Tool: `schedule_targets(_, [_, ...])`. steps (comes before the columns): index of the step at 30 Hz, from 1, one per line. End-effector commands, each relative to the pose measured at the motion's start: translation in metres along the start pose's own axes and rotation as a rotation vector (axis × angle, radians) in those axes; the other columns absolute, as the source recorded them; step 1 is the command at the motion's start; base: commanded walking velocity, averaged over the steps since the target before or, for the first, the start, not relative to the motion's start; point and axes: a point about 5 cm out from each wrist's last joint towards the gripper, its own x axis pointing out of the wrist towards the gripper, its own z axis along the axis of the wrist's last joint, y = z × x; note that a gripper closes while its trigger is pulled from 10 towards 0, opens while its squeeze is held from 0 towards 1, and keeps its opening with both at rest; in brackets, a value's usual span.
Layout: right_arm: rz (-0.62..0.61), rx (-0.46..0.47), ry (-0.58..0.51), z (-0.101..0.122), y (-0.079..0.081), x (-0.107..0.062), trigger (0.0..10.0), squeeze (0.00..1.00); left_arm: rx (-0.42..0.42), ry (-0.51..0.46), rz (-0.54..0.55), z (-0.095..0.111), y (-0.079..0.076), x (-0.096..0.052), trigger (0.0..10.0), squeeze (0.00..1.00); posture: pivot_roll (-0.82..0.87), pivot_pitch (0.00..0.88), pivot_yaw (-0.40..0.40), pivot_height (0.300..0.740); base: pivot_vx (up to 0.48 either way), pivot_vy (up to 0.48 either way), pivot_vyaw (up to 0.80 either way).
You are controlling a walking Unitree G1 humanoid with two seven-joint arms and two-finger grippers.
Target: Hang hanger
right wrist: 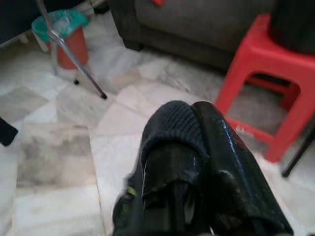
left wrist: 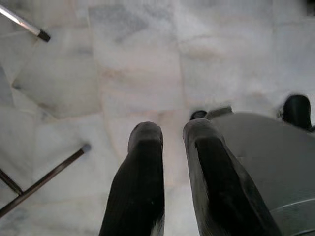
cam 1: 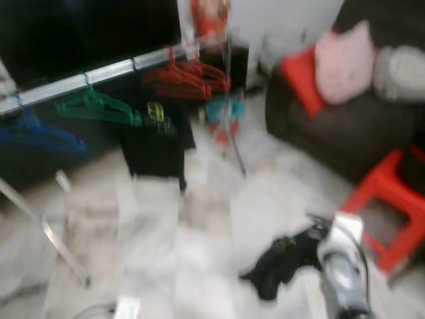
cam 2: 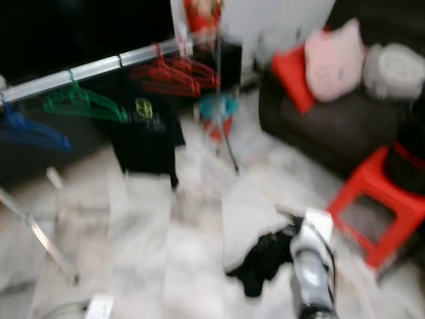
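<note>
A silver clothes rail (cam 1: 99,72) runs across the upper left of the blurred eye views. On it hang a blue hanger (cam 1: 40,133), a green hanger (cam 1: 99,106), red hangers (cam 1: 189,76) and a black T-shirt (cam 1: 156,143). My right gripper (right wrist: 193,110) is low at the right, shut on a bunched black garment (cam 1: 282,262) that droops over the marble floor; whether a hanger is inside it cannot be made out. My left gripper (left wrist: 172,130) points down at the floor, its fingers a narrow gap apart with nothing between them.
A dark sofa (cam 1: 345,126) with red, pink and grey cushions stands at the right, a red plastic stool (cam 1: 392,199) in front of it. A red bin with a teal liner (right wrist: 66,34) sits by the rack's slanted legs (cam 1: 60,246). Pale floor lies between.
</note>
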Motion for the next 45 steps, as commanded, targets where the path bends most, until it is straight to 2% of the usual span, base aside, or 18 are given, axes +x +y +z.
schedule_targets(1, [0.025, 0.021, -0.05, 0.011, 0.011, 0.002, 10.0, 0.0, 0.022, 0.012, 0.02, -0.004, 0.009, -0.001, 10.0, 0.0, 0.01, 0.0, 0.005, 0.74, 0.304, 0.0, 0.0])
schedule_targets(12, [0.035, 0.02, -0.048, 0.009, 0.012, 0.001, 10.0, 0.0, 0.022, 0.015, 0.016, -0.006, 0.008, -0.002, 10.0, 0.0, 0.0, 0.0, 0.015, 0.74, 0.308, 0.0, 0.0])
schedule_targets(25, [0.056, 0.029, -0.063, 0.017, 0.019, 0.005, 10.0, 0.0, 0.011, -0.005, 0.019, 0.001, 0.008, -0.001, 10.0, 0.0, 0.01, 0.0, 0.003, 0.74, 0.314, 0.0, 0.0])
schedule_targets(36, [0.045, 0.048, -0.069, 0.02, 0.016, 0.007, 10.0, 0.0, 0.011, -0.005, 0.018, 0.003, 0.009, 0.0, 10.0, 0.0, 0.0, 0.0, 0.003, 0.74, 0.323, 0.0, 0.0])
schedule_targets(45, [0.061, 0.028, -0.071, 0.021, 0.018, 0.007, 10.0, 0.0, 0.011, -0.005, 0.017, 0.003, 0.009, 0.0, 10.0, 0.0, 0.0, 0.0, 0.004, 0.74, 0.331, 0.0, 0.0])
